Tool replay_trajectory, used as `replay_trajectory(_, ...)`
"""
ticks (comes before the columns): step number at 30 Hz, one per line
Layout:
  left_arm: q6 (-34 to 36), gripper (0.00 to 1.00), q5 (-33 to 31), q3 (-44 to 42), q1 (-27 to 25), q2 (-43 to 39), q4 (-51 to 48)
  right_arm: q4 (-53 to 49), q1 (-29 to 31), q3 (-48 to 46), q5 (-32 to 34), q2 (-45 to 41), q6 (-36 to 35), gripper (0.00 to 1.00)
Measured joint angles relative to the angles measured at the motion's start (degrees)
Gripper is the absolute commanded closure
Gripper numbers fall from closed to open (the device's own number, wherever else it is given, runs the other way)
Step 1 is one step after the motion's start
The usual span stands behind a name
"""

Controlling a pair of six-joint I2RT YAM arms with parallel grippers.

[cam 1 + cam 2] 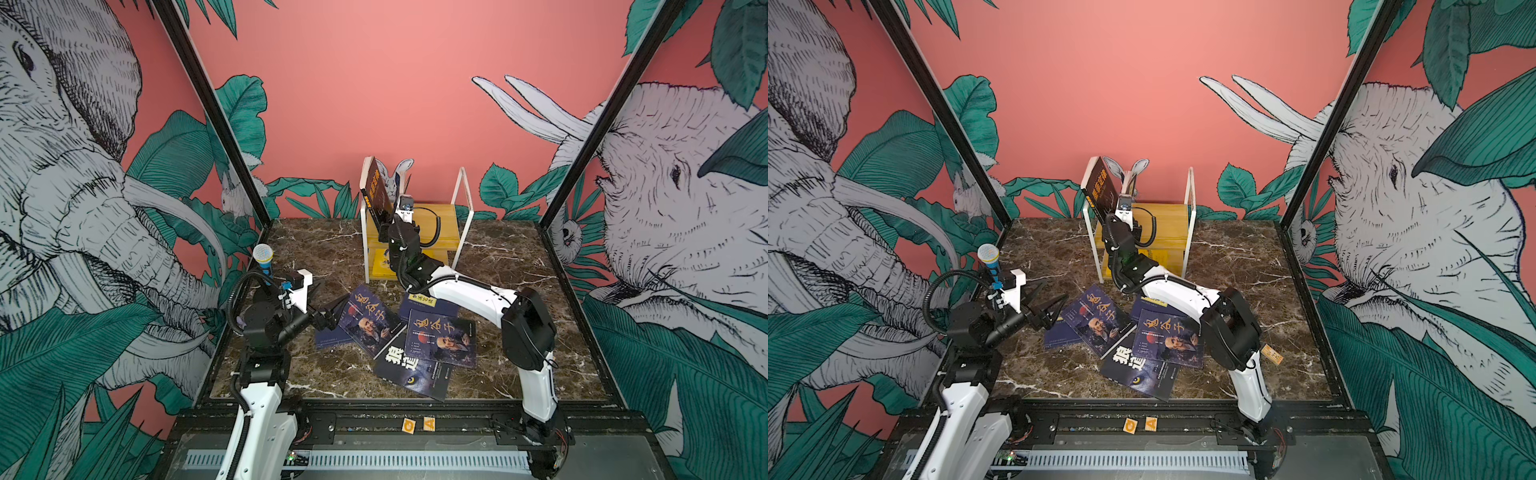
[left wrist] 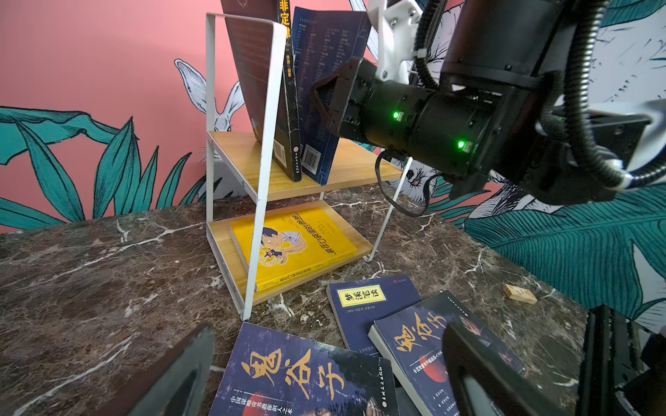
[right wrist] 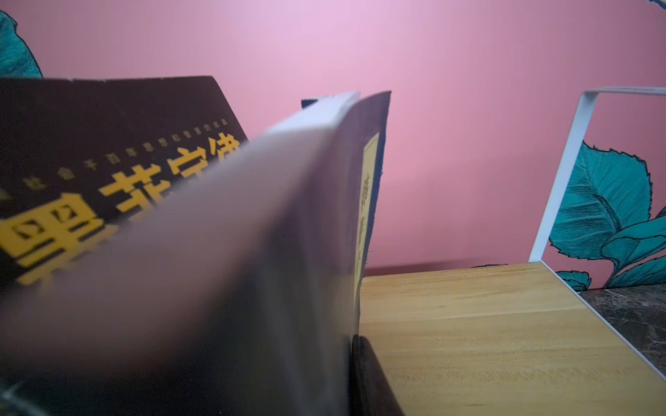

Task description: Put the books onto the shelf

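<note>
A: The jaws of my right gripper (image 2: 319, 99) stand on both sides of the navy book (image 2: 324, 54), on the upper board of the shelf (image 2: 245, 151). Whether they are pinching or loose, I cannot tell.

B: How does the book stand?

A: Nearly upright, its top clear of the brown-black book (image 2: 252, 72). My left gripper (image 1: 1056, 289), wide open and empty, is nearer the flat purple book (image 1: 1096, 328).

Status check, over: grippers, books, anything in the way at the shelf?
Left gripper open, high over table. Right gripper at navy book on shelf upper tier, grip unclear. Five books lie on table. Brownish-black book beside navy book.
</note>
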Motion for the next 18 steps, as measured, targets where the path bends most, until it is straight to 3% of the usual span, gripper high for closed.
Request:
replay_trajectory(9, 0.35, 0.0, 0.0, 0.0, 0.0, -0.07, -0.85, 0.79, -0.02, 2.36, 0.52, 1.84, -2.93, 0.92)
replay_trajectory(18, 0.7, 0.01, 0.02, 0.0, 0.0, -0.04, -1.29, 1.03, -0.39, 3.63, 0.7, 2.89, -4.04, 0.91)
